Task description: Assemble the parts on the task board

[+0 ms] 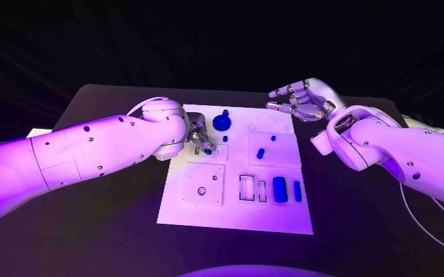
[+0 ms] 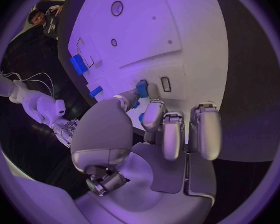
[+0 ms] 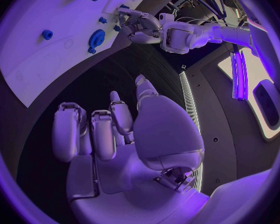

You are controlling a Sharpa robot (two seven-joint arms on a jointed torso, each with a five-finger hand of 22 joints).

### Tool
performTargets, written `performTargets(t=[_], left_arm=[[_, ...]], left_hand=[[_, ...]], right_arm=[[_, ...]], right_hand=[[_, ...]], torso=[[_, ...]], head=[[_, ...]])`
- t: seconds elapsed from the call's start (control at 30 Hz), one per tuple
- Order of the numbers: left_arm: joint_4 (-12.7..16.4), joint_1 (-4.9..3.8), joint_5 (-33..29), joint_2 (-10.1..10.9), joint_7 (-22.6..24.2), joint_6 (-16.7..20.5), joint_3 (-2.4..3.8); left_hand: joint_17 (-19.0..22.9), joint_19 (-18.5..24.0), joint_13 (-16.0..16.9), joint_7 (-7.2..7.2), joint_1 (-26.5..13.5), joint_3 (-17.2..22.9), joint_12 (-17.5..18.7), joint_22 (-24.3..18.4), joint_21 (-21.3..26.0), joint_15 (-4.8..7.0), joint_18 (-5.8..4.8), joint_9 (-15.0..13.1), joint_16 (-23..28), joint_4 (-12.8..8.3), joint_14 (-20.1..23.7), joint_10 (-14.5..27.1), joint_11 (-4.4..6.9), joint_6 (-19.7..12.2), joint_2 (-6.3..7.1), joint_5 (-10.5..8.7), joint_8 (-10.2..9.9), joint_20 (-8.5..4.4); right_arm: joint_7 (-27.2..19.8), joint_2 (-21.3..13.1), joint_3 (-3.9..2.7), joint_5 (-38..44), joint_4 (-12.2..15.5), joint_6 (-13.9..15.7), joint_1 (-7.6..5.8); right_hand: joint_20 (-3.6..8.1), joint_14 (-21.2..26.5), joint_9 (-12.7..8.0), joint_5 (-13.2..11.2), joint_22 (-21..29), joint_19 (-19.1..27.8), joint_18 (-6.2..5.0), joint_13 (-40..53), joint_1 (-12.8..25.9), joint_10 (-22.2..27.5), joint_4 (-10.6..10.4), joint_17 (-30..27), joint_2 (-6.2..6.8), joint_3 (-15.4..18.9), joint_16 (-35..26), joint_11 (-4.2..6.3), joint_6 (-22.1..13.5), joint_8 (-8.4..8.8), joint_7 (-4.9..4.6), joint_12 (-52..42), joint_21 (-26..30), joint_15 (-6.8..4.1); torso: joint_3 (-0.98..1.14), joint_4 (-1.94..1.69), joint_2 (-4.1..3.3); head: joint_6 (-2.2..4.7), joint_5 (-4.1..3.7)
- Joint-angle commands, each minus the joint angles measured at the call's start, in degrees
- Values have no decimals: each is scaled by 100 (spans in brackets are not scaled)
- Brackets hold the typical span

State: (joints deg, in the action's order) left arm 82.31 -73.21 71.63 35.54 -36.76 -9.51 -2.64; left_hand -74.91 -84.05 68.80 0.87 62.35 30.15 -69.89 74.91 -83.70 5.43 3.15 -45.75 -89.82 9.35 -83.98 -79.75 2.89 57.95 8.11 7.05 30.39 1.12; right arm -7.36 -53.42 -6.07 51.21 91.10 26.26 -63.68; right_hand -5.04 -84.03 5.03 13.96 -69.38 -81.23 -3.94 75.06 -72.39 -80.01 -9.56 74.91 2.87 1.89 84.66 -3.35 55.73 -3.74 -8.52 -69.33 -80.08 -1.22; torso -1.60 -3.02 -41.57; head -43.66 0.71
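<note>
- Head view: the white board lies in the middle of the black desk, with the small blue pieces spread over it.
- The left hand is down on the board's left edge, about halfway along, fingers pointing at the plate.
- In the left wrist view that hand pinches a small blue piece between thumb and one finger – the piece sits right against the board, beside a small rectangular slot. The other fingers are loosely curled next to it.
- The right hand hovers off the board's far right corner, apart from the plate, fingers partly curled and holding nothing (the right wrist view shows its palm above bare desk).
- A blue gear with a knob lies near the board's far edge, close to the left hand.
- Two small blue pegs lie on a raised square in the board's right half.
- Nearer the robot – a blue cylinder and a thin blue bar lie side by side, just beside two rectangular slots.
- A square plate with a round hole sits at the board's near left.
</note>
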Motion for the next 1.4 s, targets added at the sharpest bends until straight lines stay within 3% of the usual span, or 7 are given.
performTargets(t=[0.03,0.53,0.83,1.23,1.4], left_arm=[[-35,30,-39,-26,-48,-186,-26],[-82,30,-40,-58,-45,-221,-26],[-79,30,-40,-40,-48,-199,-25],[-5,30,-64,28,-43,-24,10],[40,30,-107,60,-39,68,21]], left_hand=[[-1509,-131,19,1,-93,-69,-48,531,-27,34,-88,-6,-18,18,-602,-57,-3,41,-25,-8,13,-40],[-1509,-162,10,-36,-417,-424,-63,588,-53,55,-100,-78,-18,233,-602,-93,26,150,0,2,56,-60],[-1509,-189,36,-62,-655,-951,-102,642,-77,73,-111,-169,-18,492,-602,-130,49,210,62,-7,125,-79],[-1509,-202,17,-83,-812,-1769,-102,670,-78,93,-115,-260,-18,722,-602,-144,65,213,-53,-16,170,-97],[-1509,-204,20,-83,-825,-1812,-106,674,-80,91,-115,-264,-18,726,-602,-146,66,213,-67,-16,171,-99]], right_arm=[[-47,-3,-1,2,18,-70,4],[-48,-12,-1,-5,20,-81,4],[-51,-12,-1,-14,12,-80,4],[-61,-1,-1,-22,-18,-80,4],[-62,9,-1,-27,-36,-85,4]], right_hand=[[9,-377,8,-7,4,43,-17,149,19,31,1,497,-40,45,-26,-2,24,-13,16,23,26,20],[9,-379,9,-4,35,56,-23,133,30,43,-8,506,-47,59,-22,-2,25,-13,16,46,42,20],[10,-377,10,-2,49,62,-26,128,40,47,-16,500,-51,71,-27,-2,25,-13,16,53,50,20],[10,-365,12,3,101,85,-36,90,59,77,-31,451,-58,98,-58,-2,27,-14,16,110,78,20],[10,-365,12,3,101,85,-36,90,59,77,-31,451,-58,98,-58,-2,27,-14,16,110,78,20]], torso=[[-4,0,-1],[-8,-7,1],[-11,-8,0],[-10,-9,1],[-7,-8,0]], head=[[2,-3],[-7,-15],[-18,-19],[-18,-23],[-17,-22]])
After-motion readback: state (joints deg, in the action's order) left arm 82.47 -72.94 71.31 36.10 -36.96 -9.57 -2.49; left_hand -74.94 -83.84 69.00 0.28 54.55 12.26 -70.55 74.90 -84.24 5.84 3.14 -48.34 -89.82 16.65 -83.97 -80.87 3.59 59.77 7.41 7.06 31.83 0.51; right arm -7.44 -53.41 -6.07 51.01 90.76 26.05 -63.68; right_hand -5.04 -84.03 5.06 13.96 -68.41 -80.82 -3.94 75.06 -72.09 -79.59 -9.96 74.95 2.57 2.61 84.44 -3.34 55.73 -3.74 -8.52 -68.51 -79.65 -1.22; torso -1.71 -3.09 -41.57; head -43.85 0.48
